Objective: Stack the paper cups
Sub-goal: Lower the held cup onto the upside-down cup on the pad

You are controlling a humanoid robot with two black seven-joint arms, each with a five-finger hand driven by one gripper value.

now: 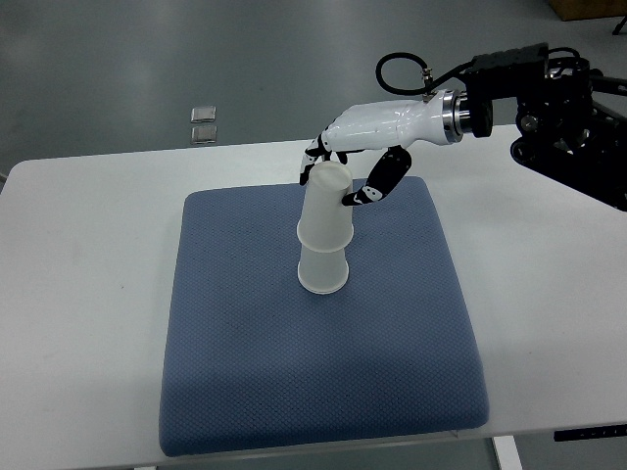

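Two white paper cups stand upside down on the blue pad [392, 343]. The upper cup [326, 211] sits over the lower cup [322, 272], leaning slightly. My right hand [338, 176] reaches in from the right edge and is curled around the top of the upper cup. Its fingers [313, 157] lie behind the cup and the thumb [372, 186] presses its right side. The left arm is out of sight.
The blue pad lies on a white table [88, 294]. Two small metal squares [204, 124] lie on the grey floor beyond the table's far edge. The black arm hardware [558, 108] hangs over the table's far right corner.
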